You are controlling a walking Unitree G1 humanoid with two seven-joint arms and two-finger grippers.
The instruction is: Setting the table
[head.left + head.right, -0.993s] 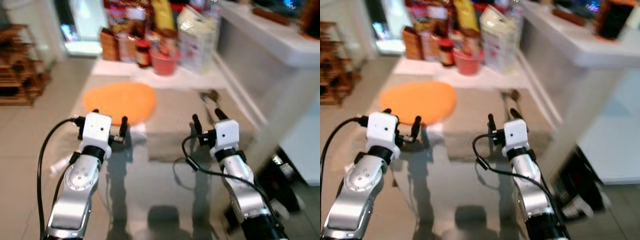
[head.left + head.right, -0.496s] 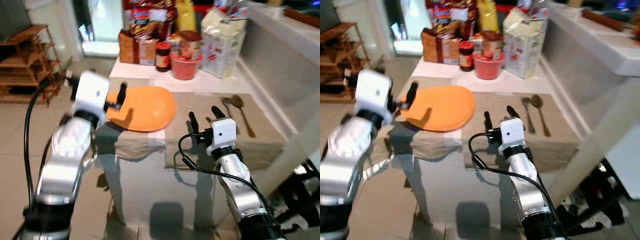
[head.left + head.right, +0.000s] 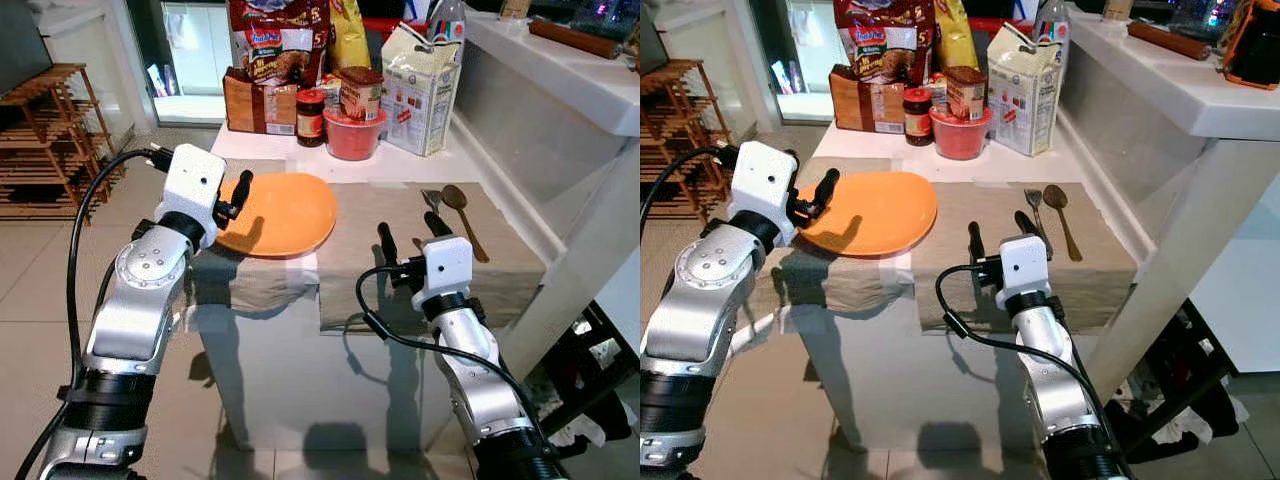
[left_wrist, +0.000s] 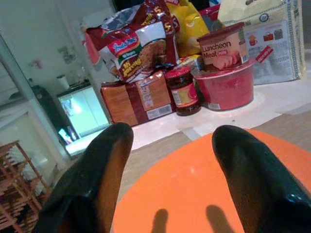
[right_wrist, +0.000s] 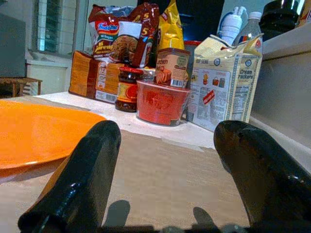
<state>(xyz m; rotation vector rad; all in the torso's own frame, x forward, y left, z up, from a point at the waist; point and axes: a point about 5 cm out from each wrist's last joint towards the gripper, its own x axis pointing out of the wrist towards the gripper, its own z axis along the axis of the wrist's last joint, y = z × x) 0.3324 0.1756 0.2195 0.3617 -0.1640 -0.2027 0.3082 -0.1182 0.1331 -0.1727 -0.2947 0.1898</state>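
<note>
The orange plate (image 3: 275, 212) lies on the table (image 3: 400, 165), right in front of the left hand (image 3: 232, 196), which is wide open, maybe just over its rim. The right hand (image 3: 408, 236), also wide open, is farther off.

Orange plate (image 3: 278, 212), fork (image 3: 431, 201), spoon (image 3: 462, 205) on placemats (image 3: 400, 255)

Left gripper (image 4: 167, 170) with its two black fingers (image 4: 252, 174) spread apart, over the round orange plate (image 4: 194, 194); finger shadows fall on it. Beyond: red plastic bowl (image 4: 228, 90) with a luncheon meat tin (image 4: 223, 48) in it, dark red-lidded jar (image 4: 181, 90), brown packet (image 4: 138, 97), noodle bag (image 4: 141, 43), white carton (image 4: 272, 39).
</note>
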